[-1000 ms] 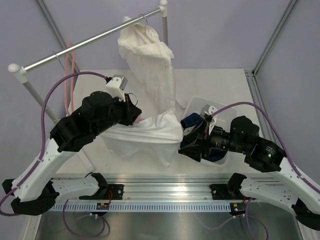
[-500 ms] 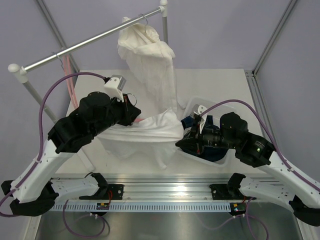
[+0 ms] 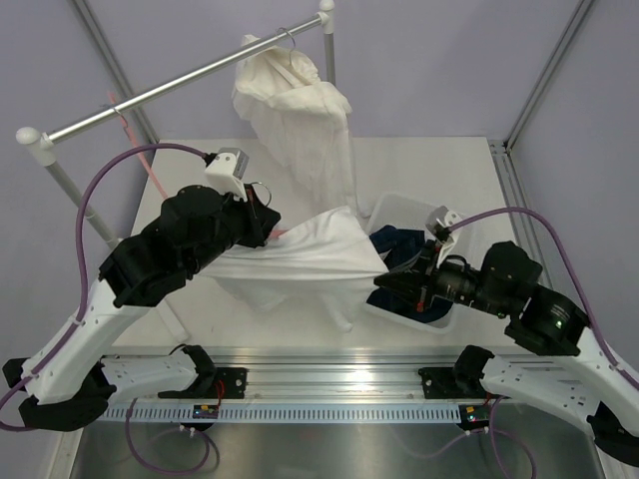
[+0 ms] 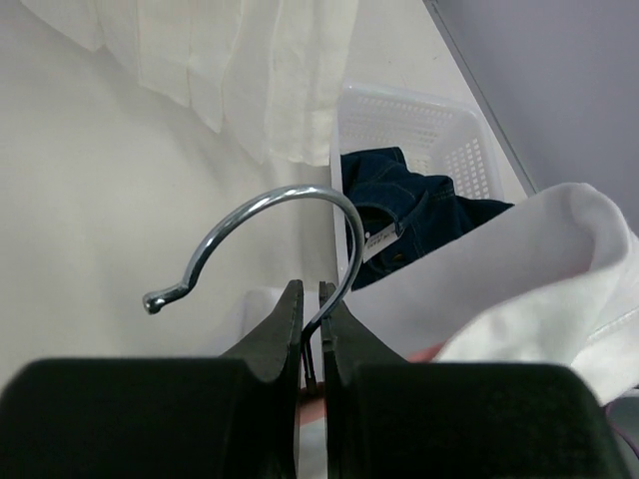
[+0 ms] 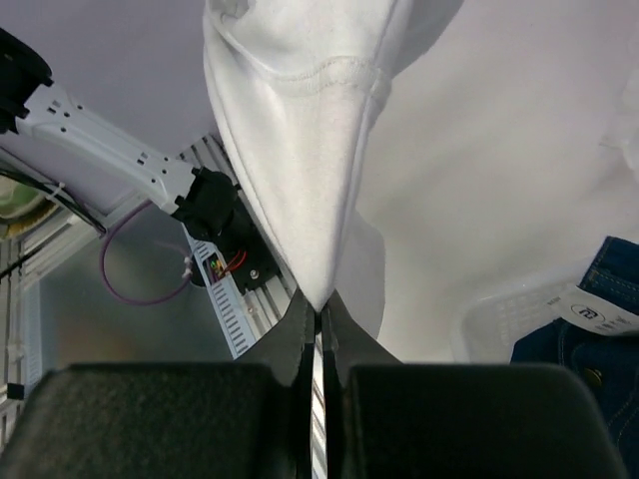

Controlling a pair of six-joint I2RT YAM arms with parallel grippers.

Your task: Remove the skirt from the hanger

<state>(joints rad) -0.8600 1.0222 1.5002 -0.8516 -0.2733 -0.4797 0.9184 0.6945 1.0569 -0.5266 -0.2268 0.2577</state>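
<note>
The white skirt (image 3: 300, 254) is stretched taut between both arms above the table. My left gripper (image 3: 262, 225) is shut on the chrome hook (image 4: 270, 205) of the hanger, the wire pinched between its jaws (image 4: 312, 294). A sliver of the pink hanger body (image 4: 429, 351) shows under the skirt cloth (image 4: 519, 269). On the other side, my right gripper (image 3: 384, 282) is shut on the skirt's hemmed corner (image 5: 300, 150), which tapers to a point between the closed fingertips (image 5: 318, 304).
A white perforated basket (image 3: 399, 212) with dark blue jeans (image 3: 401, 244) sits just behind my right gripper. Another white garment (image 3: 300, 120) hangs from the metal rail (image 3: 180, 85) at the back. A pink hanger (image 3: 125, 115) hangs on the rail's left part.
My right gripper has closed on the skirt's corner and moved right, pulling the cloth taut. The left gripper still holds the hook in about the same place.
</note>
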